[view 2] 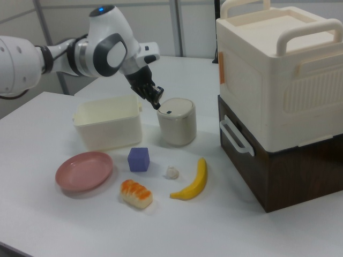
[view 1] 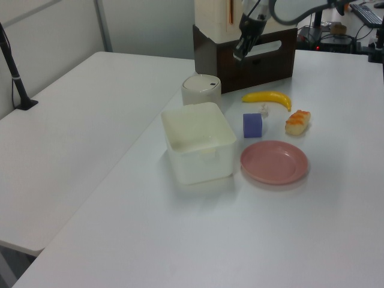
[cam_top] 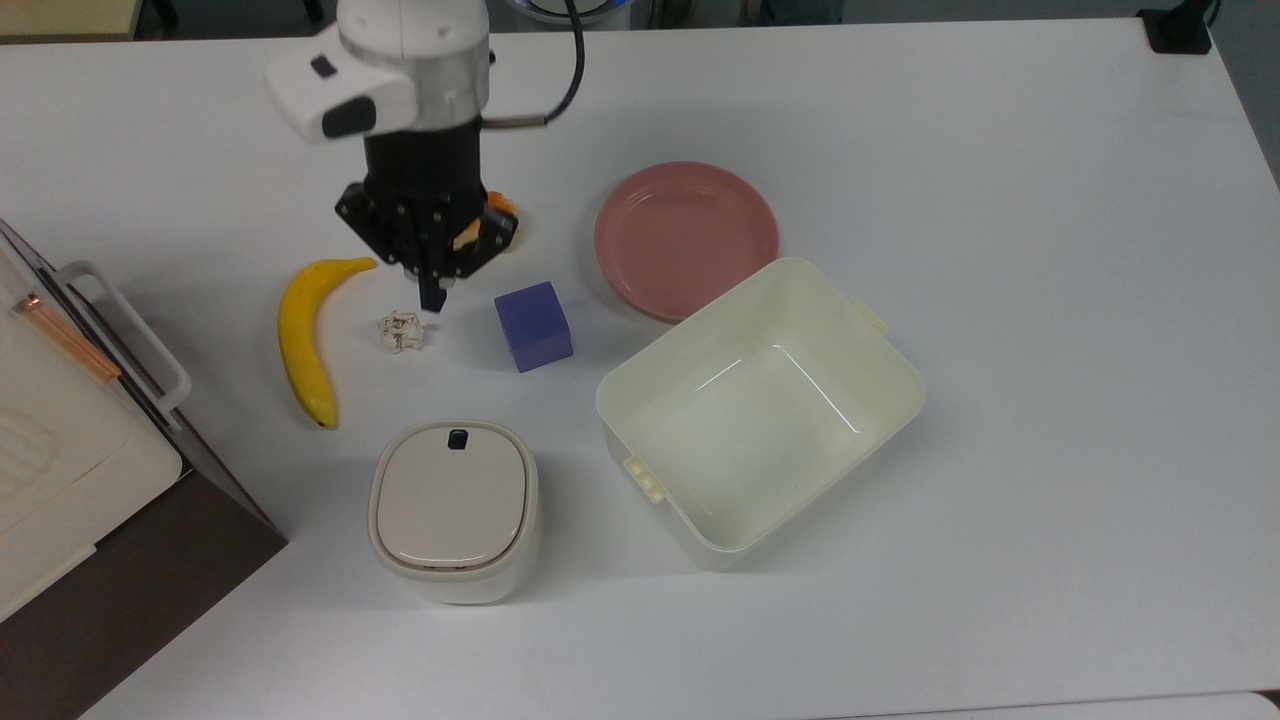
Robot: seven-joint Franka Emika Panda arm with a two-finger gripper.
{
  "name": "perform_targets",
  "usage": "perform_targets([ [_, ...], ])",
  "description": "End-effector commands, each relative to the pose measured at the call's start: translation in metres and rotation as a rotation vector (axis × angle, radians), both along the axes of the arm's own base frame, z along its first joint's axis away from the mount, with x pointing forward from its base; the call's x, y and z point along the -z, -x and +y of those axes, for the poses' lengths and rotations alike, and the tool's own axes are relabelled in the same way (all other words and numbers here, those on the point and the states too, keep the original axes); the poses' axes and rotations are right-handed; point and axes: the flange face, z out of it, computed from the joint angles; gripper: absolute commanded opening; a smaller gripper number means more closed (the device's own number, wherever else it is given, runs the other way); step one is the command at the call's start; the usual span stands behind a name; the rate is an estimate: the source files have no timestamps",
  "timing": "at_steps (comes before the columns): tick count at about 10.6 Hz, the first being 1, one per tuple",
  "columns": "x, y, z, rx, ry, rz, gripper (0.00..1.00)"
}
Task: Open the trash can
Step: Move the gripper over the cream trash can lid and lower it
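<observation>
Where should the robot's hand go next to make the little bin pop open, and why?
Probably on toward the trash can and down onto the small dark button at its rim. The lid lies flat and closed, and the gripper hangs in the air above the crumpled paper, short of the button, touching nothing.

Banana point(cam_top: 302, 335), crumpled paper point(cam_top: 401, 331), blue cube point(cam_top: 533, 325), pink plate point(cam_top: 686, 238), cream tub point(cam_top: 760, 410) on white table point(cam_top: 1050, 300).
</observation>
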Motion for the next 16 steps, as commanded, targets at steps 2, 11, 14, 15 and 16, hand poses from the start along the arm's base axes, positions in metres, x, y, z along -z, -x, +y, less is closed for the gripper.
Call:
perform_targets([
  [2, 0.007, -0.025, 0.002, 0.101, -0.008, -0.140, 0.00],
  [11, 0.073, -0.054, 0.007, 0.017, 0.095, -0.237, 0.00],
  [14, 0.079, -0.058, 0.011, 0.016, 0.079, -0.278, 0.00],
  [15, 0.081, -0.059, 0.011, 0.015, 0.078, -0.276, 0.00],
  [16, 0.083, -0.059, 0.012, 0.012, 0.080, -0.273, 0.00],
])
